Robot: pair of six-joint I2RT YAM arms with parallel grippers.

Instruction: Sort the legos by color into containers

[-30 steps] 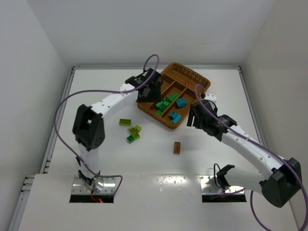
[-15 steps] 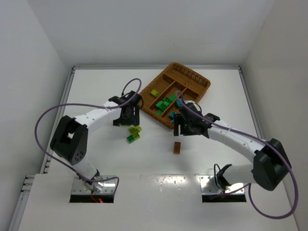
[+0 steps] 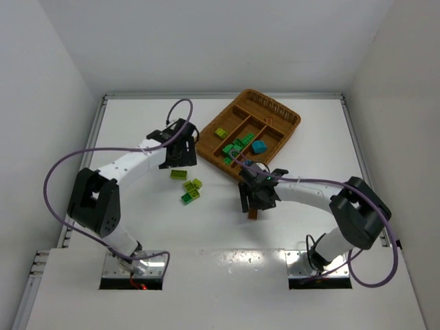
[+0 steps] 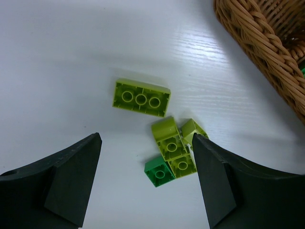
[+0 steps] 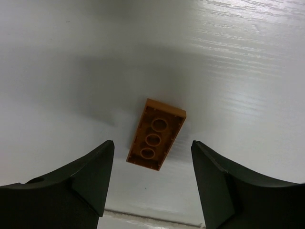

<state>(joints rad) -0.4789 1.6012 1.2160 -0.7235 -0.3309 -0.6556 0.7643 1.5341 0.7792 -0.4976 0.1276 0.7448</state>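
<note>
The brown wicker tray (image 3: 275,108) sits at the back centre; it holds a lime brick (image 3: 220,132), several dark green bricks (image 3: 237,146) and a cyan brick (image 3: 258,146). On the table lie a long lime brick (image 3: 179,174) (image 4: 141,98), a lime cluster (image 3: 193,184) (image 4: 174,145) and a small green brick (image 3: 187,199) (image 4: 159,171). My left gripper (image 3: 178,163) (image 4: 146,139) is open and empty, hovering over them. My right gripper (image 3: 251,203) (image 5: 152,144) is open, its fingers either side of and above a brown-orange brick (image 3: 253,213) (image 5: 156,134) lying studs down.
The tray's woven wall (image 4: 257,43) is close on the left gripper's right. White walls enclose the table on three sides. Purple cables loop above both arms. The table's front edge (image 5: 143,217) lies just beyond the orange brick.
My left gripper left the tray, where a lime brick now lies, and came over the loose bricks. My right gripper moved from the tray down to the orange brick.
</note>
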